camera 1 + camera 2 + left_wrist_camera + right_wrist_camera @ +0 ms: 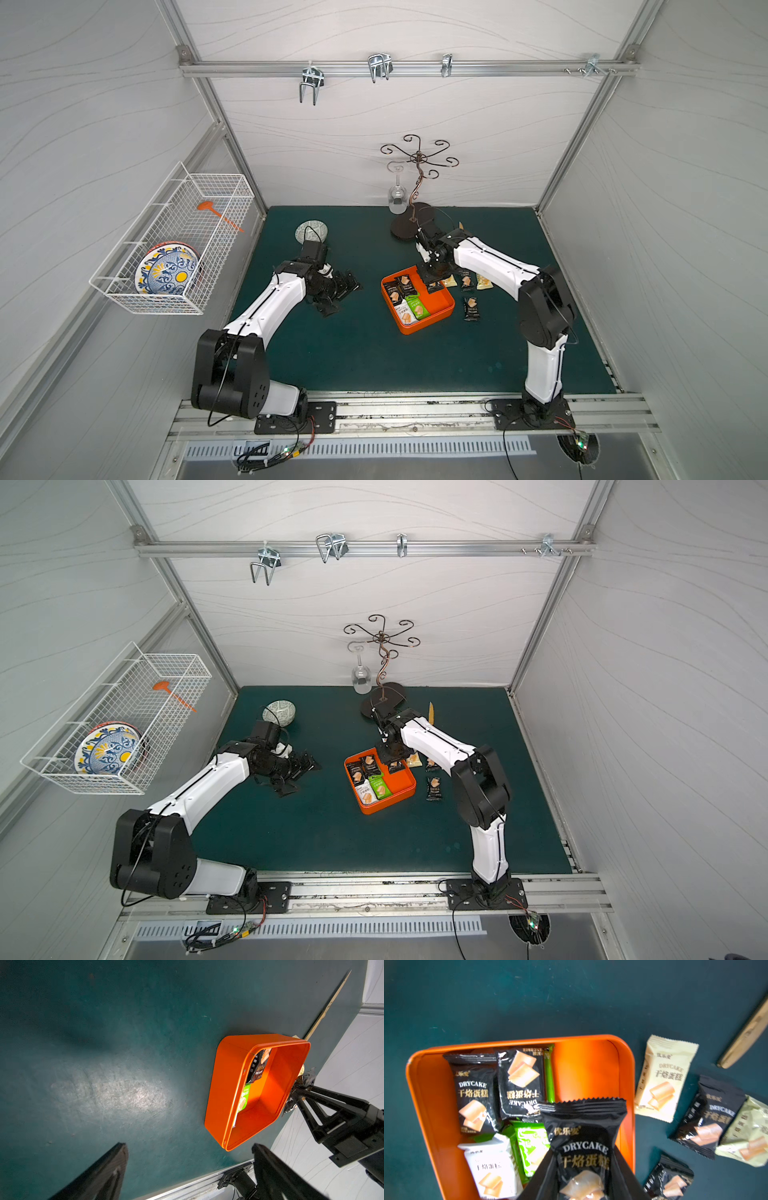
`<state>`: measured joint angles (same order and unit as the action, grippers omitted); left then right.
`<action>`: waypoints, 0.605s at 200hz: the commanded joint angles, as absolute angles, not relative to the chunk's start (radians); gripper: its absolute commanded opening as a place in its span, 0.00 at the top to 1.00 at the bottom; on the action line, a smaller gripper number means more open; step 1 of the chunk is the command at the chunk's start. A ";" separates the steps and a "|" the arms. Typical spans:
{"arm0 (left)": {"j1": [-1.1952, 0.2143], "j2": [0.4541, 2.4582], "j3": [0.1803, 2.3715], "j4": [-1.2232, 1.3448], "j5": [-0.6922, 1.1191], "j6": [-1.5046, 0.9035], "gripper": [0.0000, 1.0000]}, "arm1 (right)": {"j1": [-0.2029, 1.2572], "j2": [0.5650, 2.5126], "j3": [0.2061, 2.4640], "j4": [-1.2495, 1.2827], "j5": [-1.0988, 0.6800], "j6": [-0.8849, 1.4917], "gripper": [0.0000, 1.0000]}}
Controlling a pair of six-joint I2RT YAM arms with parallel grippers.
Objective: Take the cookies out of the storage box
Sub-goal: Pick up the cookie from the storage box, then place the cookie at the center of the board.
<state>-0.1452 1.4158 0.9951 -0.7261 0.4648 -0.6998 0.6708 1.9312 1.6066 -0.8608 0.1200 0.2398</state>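
Cut off by the frame edge in the right wrist view: the wrist-side end of the held black packet, pinched in the right gripper, and most of both fingers. Also clipped: the white packet, the near side of the storage box, a black packet on the mat, a blurred wooden stick. In both top views, print too small to read; far ends of loose packets covered by the right forearm. From the left wrist, only slivers of boxed packets behind the storage box wall.
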 commanded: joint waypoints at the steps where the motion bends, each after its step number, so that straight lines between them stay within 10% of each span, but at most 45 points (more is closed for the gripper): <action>1: -0.157 1.434 1.045 -0.695 0.474 -0.701 0.03 | 0.638 1.852 1.563 -0.884 0.111 0.257 0.62; 121: -0.213 1.571 1.205 -0.751 0.484 -0.648 0.03 | 0.363 1.605 1.195 -0.821 0.159 0.299 0.61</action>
<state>-0.2073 1.5475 1.1545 -0.7376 0.4683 -0.6754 0.4210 1.6497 1.2488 -0.8425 0.1474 0.2749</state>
